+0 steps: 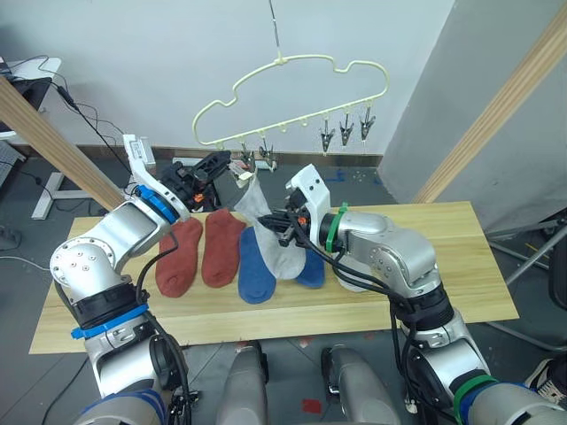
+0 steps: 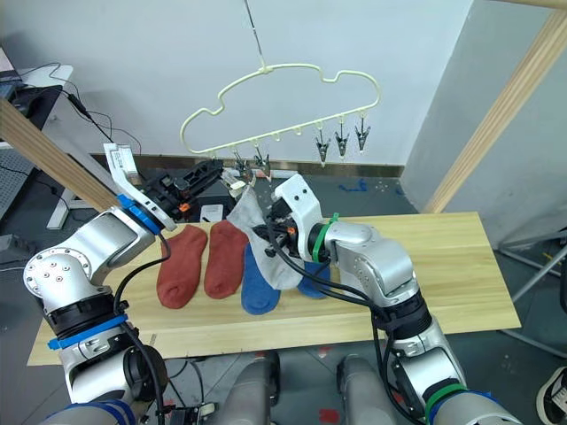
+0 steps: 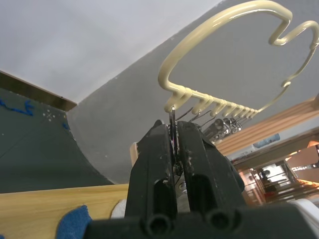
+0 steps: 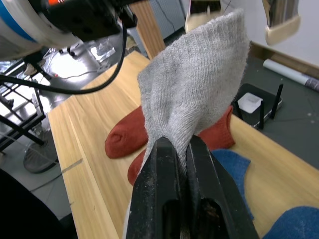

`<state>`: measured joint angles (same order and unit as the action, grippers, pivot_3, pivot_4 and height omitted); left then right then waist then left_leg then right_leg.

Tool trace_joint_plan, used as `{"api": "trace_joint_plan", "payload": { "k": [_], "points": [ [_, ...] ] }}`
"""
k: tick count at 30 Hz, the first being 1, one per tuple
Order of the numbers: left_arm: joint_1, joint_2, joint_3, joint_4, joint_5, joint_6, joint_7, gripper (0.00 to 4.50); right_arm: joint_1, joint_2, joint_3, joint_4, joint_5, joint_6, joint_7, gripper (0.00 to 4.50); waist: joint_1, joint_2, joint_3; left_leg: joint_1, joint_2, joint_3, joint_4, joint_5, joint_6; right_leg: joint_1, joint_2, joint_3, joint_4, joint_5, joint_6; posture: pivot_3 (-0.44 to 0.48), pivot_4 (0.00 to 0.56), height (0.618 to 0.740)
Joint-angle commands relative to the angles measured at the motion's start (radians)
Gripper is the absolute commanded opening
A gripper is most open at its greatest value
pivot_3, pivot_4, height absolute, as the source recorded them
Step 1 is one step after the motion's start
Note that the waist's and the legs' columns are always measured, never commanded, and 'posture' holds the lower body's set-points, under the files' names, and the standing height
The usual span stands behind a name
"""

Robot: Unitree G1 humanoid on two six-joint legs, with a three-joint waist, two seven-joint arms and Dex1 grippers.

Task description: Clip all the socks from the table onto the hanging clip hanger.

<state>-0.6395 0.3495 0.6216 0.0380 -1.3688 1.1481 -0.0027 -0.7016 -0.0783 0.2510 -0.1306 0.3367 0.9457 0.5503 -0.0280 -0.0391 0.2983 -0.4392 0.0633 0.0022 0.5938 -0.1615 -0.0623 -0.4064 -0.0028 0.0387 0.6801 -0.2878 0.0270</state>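
Observation:
The pale-yellow clip hanger [image 1: 292, 93] hangs above the table's far edge, with metal clips [image 1: 345, 133] along its lower bar. My left gripper [image 3: 174, 127] is shut on one of the left-hand clips [image 1: 241, 162]. My right gripper [image 4: 178, 144] is shut on a light grey sock [image 1: 257, 205] and holds it upright, its top close below that clip. On the table [image 1: 461, 266] lie two rust-red socks [image 1: 180, 257] [image 1: 221, 248] and two blue socks [image 1: 254, 270] [image 1: 312, 268]; the grey sock's lower end hangs over the blue ones.
Thick wooden rails slant up at the left [image 1: 53, 142] and the right [image 1: 496, 115]. Cables and a black device [image 4: 259, 107] lie on the dark floor behind the table. The table's right end [image 1: 443, 239] is bare wood.

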Motion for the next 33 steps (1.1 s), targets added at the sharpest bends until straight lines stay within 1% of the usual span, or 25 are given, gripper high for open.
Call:
{"api": "trace_joint_plan", "payload": {
  "k": [1, 8, 17, 29, 31, 32, 33],
  "points": [
    [0.005, 0.013, -0.013, -0.047, -0.064, -0.018, 0.021, 0.00, -0.041, 0.013, -0.007, 0.003, 0.016, -0.015, 0.005, 0.04, 0.000, 0.000, 0.000, 0.000, 0.000, 0.000, 0.000, 0.000, 0.000, 0.000, 0.000, 0.000, 0.000, 0.000, 0.000, 0.036, 0.293, 0.740],
    [0.027, 0.034, -0.056, -0.064, -0.096, -0.037, 0.026, 0.00, -0.083, 0.015, -0.010, 0.043, 0.012, -0.033, 0.013, 0.04, 0.001, 0.000, 0.000, -0.001, 0.000, 0.000, 0.000, 0.000, 0.000, -0.001, 0.000, 0.000, 0.000, 0.000, 0.000, 0.036, 0.291, 0.740],
    [0.052, 0.067, -0.102, -0.081, -0.102, -0.060, 0.011, 0.00, -0.109, 0.007, -0.019, 0.034, 0.021, -0.019, 0.012, 0.04, 0.002, 0.000, 0.000, -0.002, 0.000, 0.000, 0.000, 0.000, 0.000, -0.001, 0.000, 0.000, 0.000, 0.000, 0.000, 0.034, 0.290, 0.740],
    [0.085, 0.102, -0.160, -0.135, -0.056, -0.112, -0.056, 0.00, -0.146, 0.025, -0.054, 0.027, 0.050, 0.013, -0.001, 0.04, 0.002, 0.000, 0.000, -0.003, 0.000, 0.000, 0.000, 0.000, 0.000, -0.002, 0.000, 0.000, 0.000, 0.000, 0.000, 0.034, 0.287, 0.740],
    [0.090, 0.103, -0.162, -0.139, -0.061, -0.121, -0.062, 0.59, -0.147, 0.027, -0.054, 0.030, 0.051, 0.012, -0.003, 0.00, 0.002, 0.000, 0.000, -0.004, 0.000, 0.000, 0.000, 0.000, 0.000, -0.004, 0.000, -0.001, 0.000, 0.000, 0.000, 0.034, 0.287, 0.740],
    [0.091, 0.104, -0.161, -0.139, -0.065, -0.125, -0.063, 0.79, -0.148, 0.028, -0.054, 0.034, 0.051, 0.010, -0.004, 0.00, 0.002, 0.000, 0.000, -0.005, 0.000, -0.001, 0.000, 0.000, 0.000, -0.004, 0.000, -0.001, 0.000, 0.000, 0.000, 0.036, 0.285, 0.740],
    [0.090, 0.106, -0.160, -0.138, -0.070, -0.127, -0.064, 1.12, -0.147, 0.028, -0.052, 0.037, 0.050, 0.008, -0.005, 0.00, 0.002, 0.000, 0.000, -0.005, 0.000, -0.001, 0.000, 0.000, 0.000, -0.005, 0.000, -0.001, 0.000, 0.000, 0.000, 0.036, 0.285, 0.740]
  ]
}}
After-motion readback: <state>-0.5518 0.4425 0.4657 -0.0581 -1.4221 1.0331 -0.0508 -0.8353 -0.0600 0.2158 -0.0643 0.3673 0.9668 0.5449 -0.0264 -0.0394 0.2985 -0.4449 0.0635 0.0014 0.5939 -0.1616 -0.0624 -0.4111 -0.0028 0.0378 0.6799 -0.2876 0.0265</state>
